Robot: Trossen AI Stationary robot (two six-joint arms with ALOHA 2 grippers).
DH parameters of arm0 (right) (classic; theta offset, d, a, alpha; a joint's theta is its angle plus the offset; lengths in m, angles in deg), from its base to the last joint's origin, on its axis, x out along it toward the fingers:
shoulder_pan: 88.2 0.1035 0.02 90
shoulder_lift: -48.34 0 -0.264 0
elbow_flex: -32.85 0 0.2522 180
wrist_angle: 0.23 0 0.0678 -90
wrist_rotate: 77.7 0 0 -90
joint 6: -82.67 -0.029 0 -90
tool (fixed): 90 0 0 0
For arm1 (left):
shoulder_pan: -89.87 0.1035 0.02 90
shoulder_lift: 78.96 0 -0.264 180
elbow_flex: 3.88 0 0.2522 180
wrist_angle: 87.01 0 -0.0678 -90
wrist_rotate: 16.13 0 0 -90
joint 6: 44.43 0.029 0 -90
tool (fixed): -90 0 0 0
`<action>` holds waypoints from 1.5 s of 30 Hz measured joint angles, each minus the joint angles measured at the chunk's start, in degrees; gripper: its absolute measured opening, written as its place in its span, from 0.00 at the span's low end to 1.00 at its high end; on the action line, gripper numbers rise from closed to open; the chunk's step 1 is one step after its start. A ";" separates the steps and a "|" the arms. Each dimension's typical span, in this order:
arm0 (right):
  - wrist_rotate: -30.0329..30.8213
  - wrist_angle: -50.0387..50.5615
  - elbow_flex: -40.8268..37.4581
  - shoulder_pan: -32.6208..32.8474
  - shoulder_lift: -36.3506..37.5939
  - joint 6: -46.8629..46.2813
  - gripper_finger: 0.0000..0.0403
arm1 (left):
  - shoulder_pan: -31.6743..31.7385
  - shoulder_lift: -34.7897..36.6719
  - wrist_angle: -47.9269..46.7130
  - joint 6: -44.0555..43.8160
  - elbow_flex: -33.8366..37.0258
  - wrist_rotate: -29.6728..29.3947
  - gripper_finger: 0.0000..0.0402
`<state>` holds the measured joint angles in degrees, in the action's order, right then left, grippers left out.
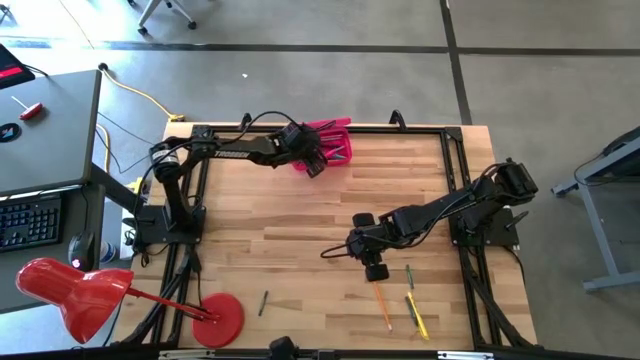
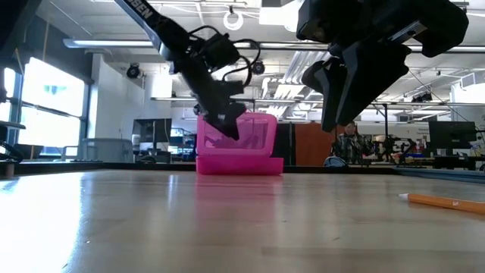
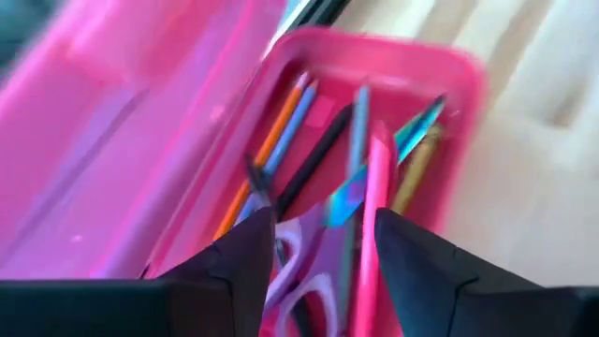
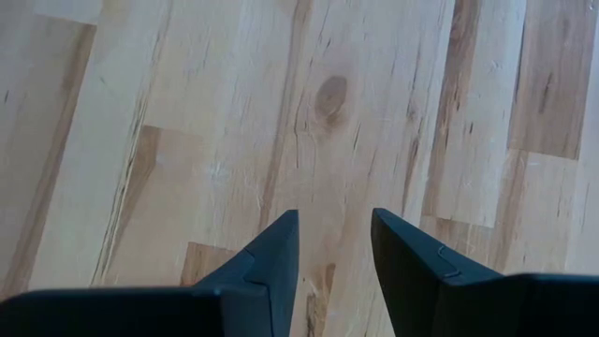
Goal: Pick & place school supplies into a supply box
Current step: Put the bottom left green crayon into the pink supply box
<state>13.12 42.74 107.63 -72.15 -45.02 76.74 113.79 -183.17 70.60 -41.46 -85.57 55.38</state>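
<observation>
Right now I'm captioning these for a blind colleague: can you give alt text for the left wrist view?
The left gripper, fingers apart and empty, hangs over the open pink box. Inside lie pens and pencils in orange, blue, black, pink and yellow, with purple-handled scissors nearest the fingers. Wooden table shows beside the box.

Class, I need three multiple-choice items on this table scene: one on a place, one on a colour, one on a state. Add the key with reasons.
1. Where is the left gripper?
A. over the supply box
B. beside the lamp base
C. over the loose pencils

2. What colour is the supply box?
A. blue
B. pink
C. green

3. How does the right gripper stand?
A. shut on a pencil
B. shut on scissors
C. open and empty

Key: 1 A, the high view shows it at the box; 2 B, bright pink in every view that shows it; 3 C, only bare table shows between its fingers.
</observation>
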 joint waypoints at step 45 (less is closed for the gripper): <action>3.40 2.20 0.02 0.90 -0.04 -24.53 0.28 | -59.12 0.09 -60.31 -76.09 -16.82 12.41 0.30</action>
<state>16.52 44.95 107.65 -71.25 -45.06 52.21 54.67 -183.08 10.29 -117.55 -102.39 67.80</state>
